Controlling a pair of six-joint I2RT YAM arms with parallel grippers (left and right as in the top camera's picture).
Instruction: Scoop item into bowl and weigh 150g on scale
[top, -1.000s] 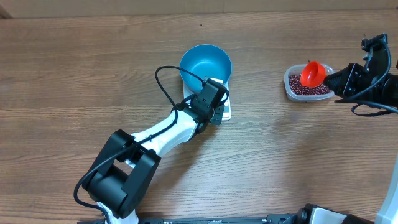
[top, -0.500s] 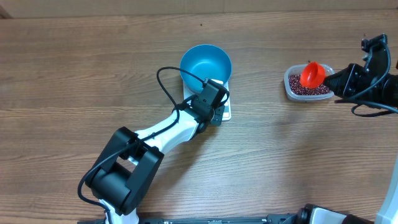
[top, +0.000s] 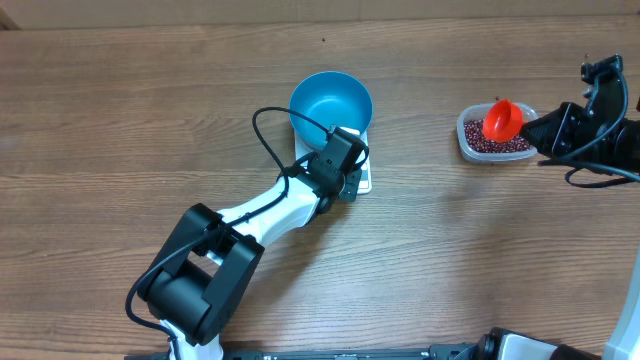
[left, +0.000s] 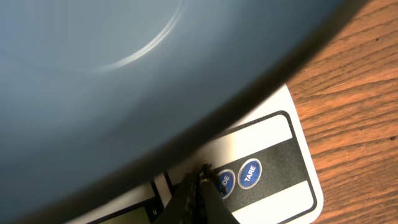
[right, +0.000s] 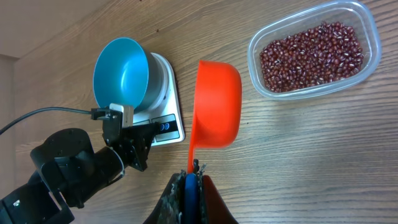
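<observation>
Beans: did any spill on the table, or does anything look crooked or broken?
Nothing stands out. The beans all lie inside the clear tub, with none on the table. The blue bowl sits upright and empty on the scale. The right gripper holds the orange scoop by its handle.

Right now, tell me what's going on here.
The left gripper, shut, has its tip by the TARE button on the scale. The bowl sits empty on the scale. The right gripper holds the scoop by its handle near the tub of beans.
</observation>
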